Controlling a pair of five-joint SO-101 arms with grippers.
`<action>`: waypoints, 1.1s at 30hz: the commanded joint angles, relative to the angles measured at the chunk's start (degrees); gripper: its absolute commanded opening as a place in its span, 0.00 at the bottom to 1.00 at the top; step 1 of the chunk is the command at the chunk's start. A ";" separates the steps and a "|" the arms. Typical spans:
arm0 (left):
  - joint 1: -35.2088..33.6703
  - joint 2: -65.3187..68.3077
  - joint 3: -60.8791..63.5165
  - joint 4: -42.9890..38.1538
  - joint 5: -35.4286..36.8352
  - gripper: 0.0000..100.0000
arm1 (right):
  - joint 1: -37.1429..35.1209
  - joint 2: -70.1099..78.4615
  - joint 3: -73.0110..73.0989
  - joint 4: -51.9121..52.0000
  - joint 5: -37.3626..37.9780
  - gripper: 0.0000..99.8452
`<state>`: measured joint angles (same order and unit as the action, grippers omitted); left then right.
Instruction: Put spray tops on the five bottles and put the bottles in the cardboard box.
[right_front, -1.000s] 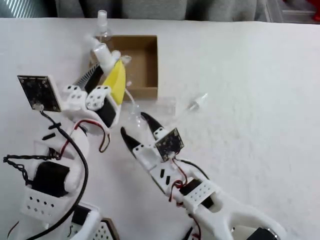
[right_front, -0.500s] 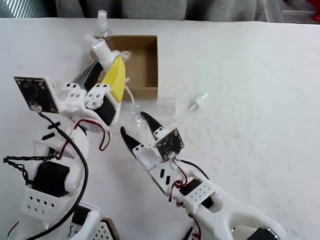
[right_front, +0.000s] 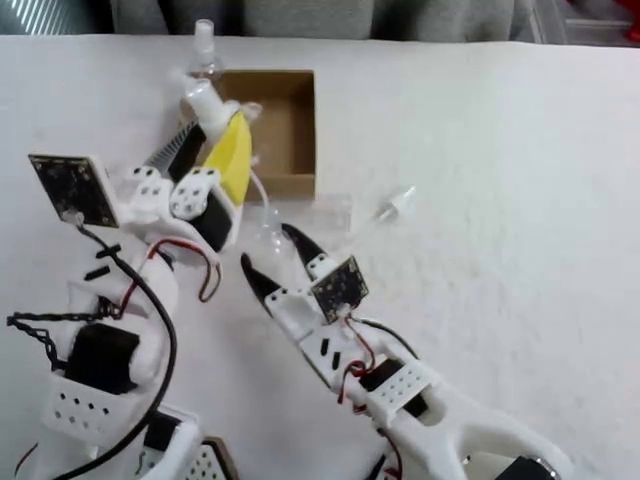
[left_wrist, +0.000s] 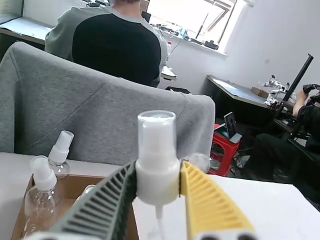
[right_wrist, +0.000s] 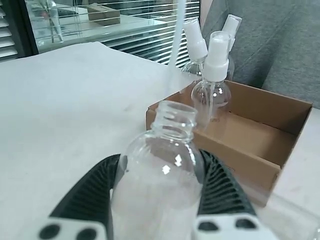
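Left gripper (left_wrist: 157, 186) clamped on spray top (left_wrist: 156, 155) by box (right_wrist: 235, 150); right gripper (right_wrist: 159, 164) gripped 1 uncapped bottle (right_wrist: 158, 192).

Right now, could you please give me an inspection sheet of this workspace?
surface: white cloth-covered table, flat.
job's things: cardboard box open; two capped bottles inside, a third capped bottle beyond it; loose spray top on the table.
clutter: a clear item near the box, unidentifiable.
end effectors: left end effector grips a spray top; right end effector grips an uncapped bottle.
cables: red and black wires along both arms.
surroundings: gray chair back behind the table.
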<state>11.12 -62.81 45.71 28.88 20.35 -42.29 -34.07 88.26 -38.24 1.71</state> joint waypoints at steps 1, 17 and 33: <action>-0.13 -0.31 -0.62 -2.99 0.70 0.06 | 0.40 -0.31 -1.32 -1.27 0.18 0.02; 1.45 -0.40 4.57 -4.22 0.79 0.06 | 0.40 -0.31 -1.41 -1.27 0.18 0.02; 1.45 -0.75 11.96 -3.78 0.62 0.06 | 0.66 -0.40 -1.41 -1.36 0.18 0.02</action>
<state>11.91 -62.81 57.58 26.15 20.44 -42.29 -34.07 88.26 -38.24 1.71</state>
